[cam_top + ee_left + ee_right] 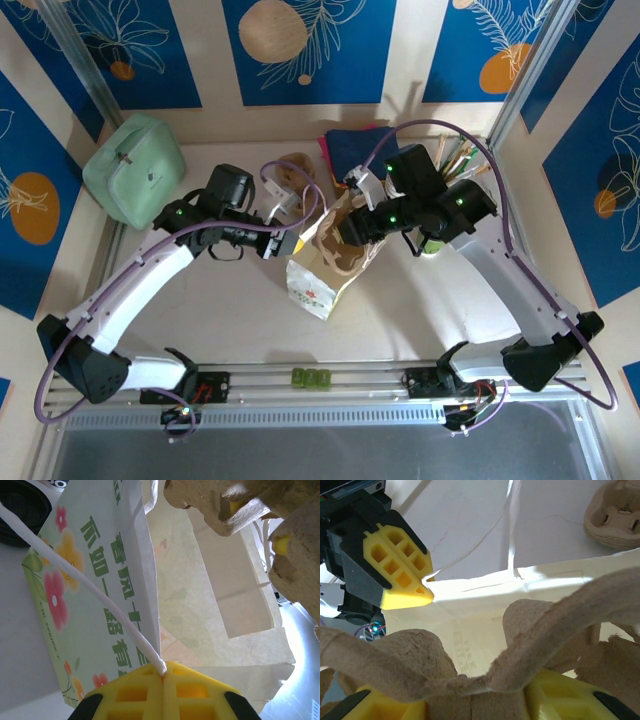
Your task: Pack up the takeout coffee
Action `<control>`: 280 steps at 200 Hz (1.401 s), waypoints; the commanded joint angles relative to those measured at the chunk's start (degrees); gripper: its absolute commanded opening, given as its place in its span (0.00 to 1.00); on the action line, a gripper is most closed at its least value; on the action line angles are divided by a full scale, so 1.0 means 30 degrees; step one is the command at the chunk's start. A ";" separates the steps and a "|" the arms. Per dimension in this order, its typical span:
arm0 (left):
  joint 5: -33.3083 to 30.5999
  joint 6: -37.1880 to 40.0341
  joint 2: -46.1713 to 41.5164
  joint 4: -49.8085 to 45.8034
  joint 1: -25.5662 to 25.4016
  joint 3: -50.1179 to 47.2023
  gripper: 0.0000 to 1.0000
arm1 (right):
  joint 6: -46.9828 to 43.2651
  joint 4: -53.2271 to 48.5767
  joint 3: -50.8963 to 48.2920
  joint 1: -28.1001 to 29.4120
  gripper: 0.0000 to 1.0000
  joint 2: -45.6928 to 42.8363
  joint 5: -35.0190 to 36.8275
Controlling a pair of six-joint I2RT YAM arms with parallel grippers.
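My left gripper [288,240] [164,672] is shut on the white twine handle [90,585] of a flowered paper bag [318,272] [100,610], pulling its mouth open. My right gripper [352,228] [475,705] is shut on a brown cardboard cup carrier [420,660] [240,505] held at the bag's open mouth, above its pale inside [470,625]. In the right wrist view the left gripper's yellow fingers [402,575] show at the bag's edge. A black lid [20,510] lies beside the bag. The white ribbed takeout cups are hidden behind the right arm.
A mint green case [135,168] sits at the back left. Another brown carrier lies behind the bag, with red and blue cloth [355,145] and utensils [462,155] at the back right. Small green pieces [310,378] rest on the front rail.
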 commanded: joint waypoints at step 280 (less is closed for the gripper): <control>0.1832 0.0661 0.0570 -0.0742 -0.0107 0.0273 0.00 | -0.1891 -0.1464 -0.0262 0.2105 0.38 0.2647 0.5887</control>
